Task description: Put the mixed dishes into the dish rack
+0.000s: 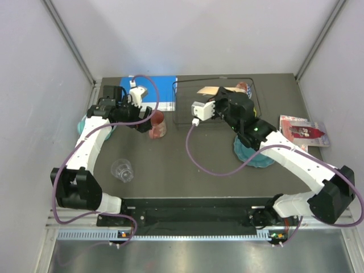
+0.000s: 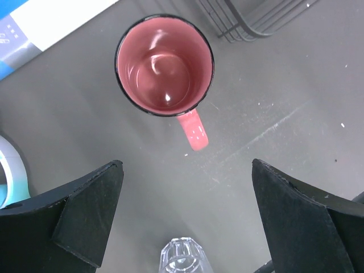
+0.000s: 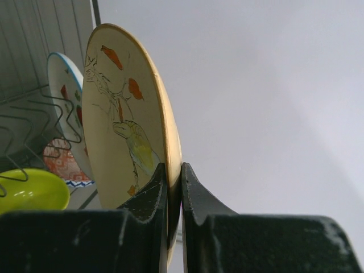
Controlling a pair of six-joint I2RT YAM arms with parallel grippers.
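Dishes, left to right: left gripper [image 2: 186, 168] claw spread wide, touching nothing, red mug [image 2: 165, 65] upright on table just ahead of fingertips. Clear glass [image 1: 123, 169] on table nearer arm bases. Dish rack [image 1: 183, 105] at back, holding white plate [image 3: 61, 96] on edge, lime bowl [image 3: 28, 190], red patterned bowl [image 3: 60, 162]. Right gripper [image 3: 173, 176] pinching peach plate [image 3: 122, 102] by rim, upright over rack. Teal scalloped plate [image 1: 251, 157] on table under right arm.

The round peach ceramic plate [image 3: 122, 125] bears orange patches and a yellow-green figure in thin dark outline. The red ceramic mug [image 2: 165, 65] is glossy pink inside, black at the rim. The round lime bowl [image 3: 31, 190] is plain.
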